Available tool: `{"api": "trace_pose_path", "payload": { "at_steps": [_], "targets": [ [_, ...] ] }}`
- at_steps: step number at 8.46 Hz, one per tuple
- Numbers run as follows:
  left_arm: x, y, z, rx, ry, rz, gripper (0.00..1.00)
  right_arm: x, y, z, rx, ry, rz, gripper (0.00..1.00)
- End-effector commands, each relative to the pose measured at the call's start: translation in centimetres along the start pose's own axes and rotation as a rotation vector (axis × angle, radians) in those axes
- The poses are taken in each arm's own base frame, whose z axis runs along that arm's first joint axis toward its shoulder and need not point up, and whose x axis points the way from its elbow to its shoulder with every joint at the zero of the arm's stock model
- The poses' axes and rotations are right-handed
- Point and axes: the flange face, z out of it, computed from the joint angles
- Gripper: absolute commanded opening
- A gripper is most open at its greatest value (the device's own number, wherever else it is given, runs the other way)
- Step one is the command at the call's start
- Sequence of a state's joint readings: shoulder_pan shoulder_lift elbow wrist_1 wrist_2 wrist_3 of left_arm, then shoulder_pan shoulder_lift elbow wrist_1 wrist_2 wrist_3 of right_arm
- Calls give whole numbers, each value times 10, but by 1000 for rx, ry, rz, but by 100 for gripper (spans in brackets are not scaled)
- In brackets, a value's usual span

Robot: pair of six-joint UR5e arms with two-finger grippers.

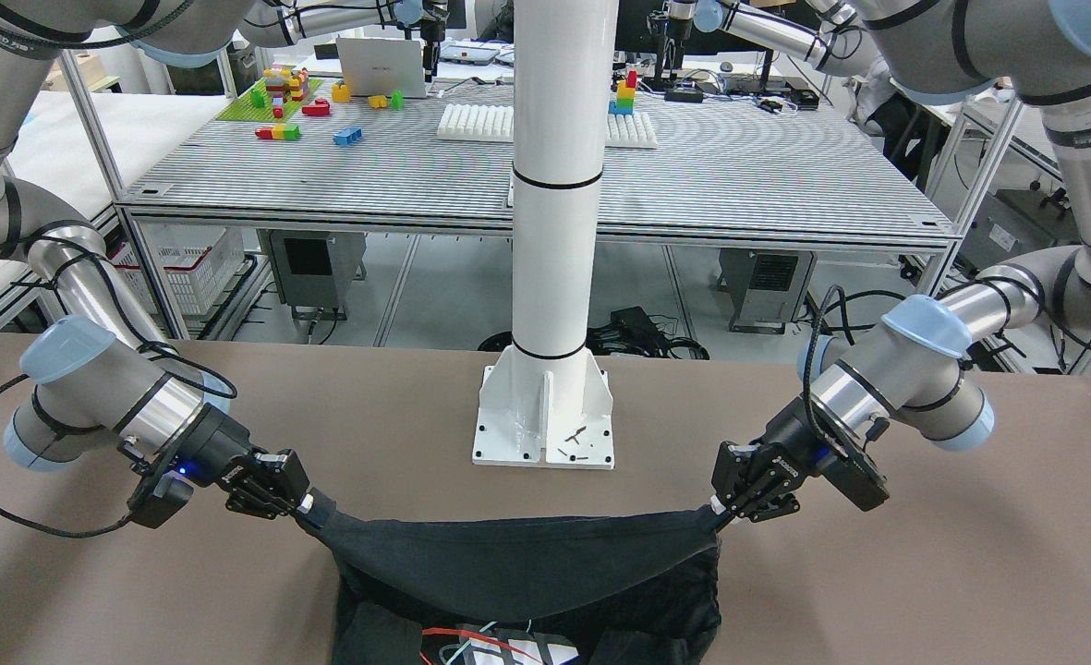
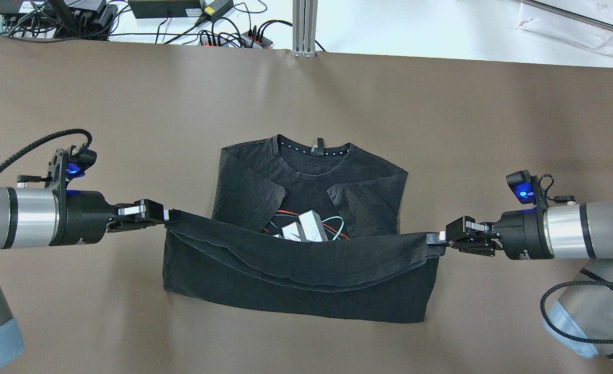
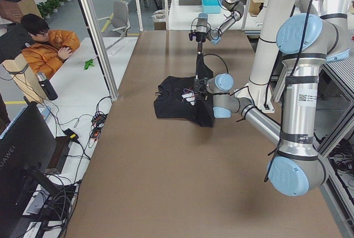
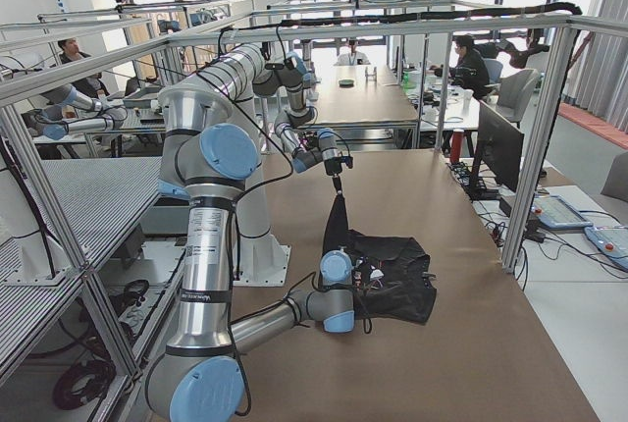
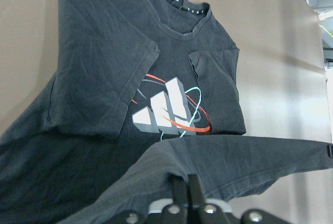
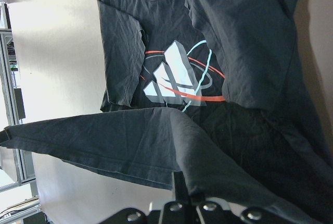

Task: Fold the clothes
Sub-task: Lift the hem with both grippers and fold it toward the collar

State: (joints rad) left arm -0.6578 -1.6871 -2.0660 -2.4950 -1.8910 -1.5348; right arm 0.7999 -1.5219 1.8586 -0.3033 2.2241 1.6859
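At the overhead view's left, the left end effector [image 2: 165,213] is raised well above the brown matte desk [image 2: 130,104]. It is clenched on one corner of the hem of the black soft-fabric T-shirt [image 2: 296,283]. In the left wrist view we see its fingertips pinching a fold of black cloth, with no gap showing.

Centre: the shirt lies on the desk about midway across, front side up, with its neckline [image 2: 314,154] toward the edge far from the robot. Both short sleeves are folded in over the chest. Between them we see a printed logo [image 2: 302,231] of white slanted bars with red and teal loops. The bottom hem is lifted off the desk and stretched between the two end effectors. It sags in the middle and covers the logo's lower edge in the overhead view. The lower body of the shirt rests on the desk beneath it. In the front-facing view a white round metal pillar [image 1: 556,231] stands on its flat base plate [image 1: 508,434] on the desk. It is behind the hanging hem, between the two arms, and apart from the cloth.

Right: the right end effector [image 2: 437,240] is clenched on the opposite hem corner. The right wrist view shows black cloth pinched between its fingertips. Both wrists slant down and point inward toward each other.
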Motion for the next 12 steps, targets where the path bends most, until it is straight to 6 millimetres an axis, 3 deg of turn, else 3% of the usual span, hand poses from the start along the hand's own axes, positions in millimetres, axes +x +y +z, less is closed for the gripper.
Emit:
{"api": "trace_pose_path", "payload": {
  "at_steps": [1, 3, 5, 8, 10, 11, 12],
  "targets": [
    [-17, -37, 21, 35, -60, -13, 0, -7, -29, 1, 100, 62, -37, 0],
    [-38, -67, 45, 68, -109, -25, 0, -2, -40, 2, 160, 86, -47, 0],
    [-57, -99, 45, 114, -149, -37, 0, -3, -57, 7, 254, 138, -73, 0],
    [-66, -150, 61, 162, -184, -62, 0, -27, -102, 33, 340, 224, -57, 0],
    [-62, -159, 76, 164, -189, -67, 0, -19, -123, 35, 393, 248, -46, 0],
    [-58, -161, 79, 169, -186, -69, 0, -19, -124, 34, 396, 248, -46, 0],
    [-69, -164, 83, 169, -204, -71, 0, -16, -128, 30, 403, 254, -42, 0]
  ]
}}
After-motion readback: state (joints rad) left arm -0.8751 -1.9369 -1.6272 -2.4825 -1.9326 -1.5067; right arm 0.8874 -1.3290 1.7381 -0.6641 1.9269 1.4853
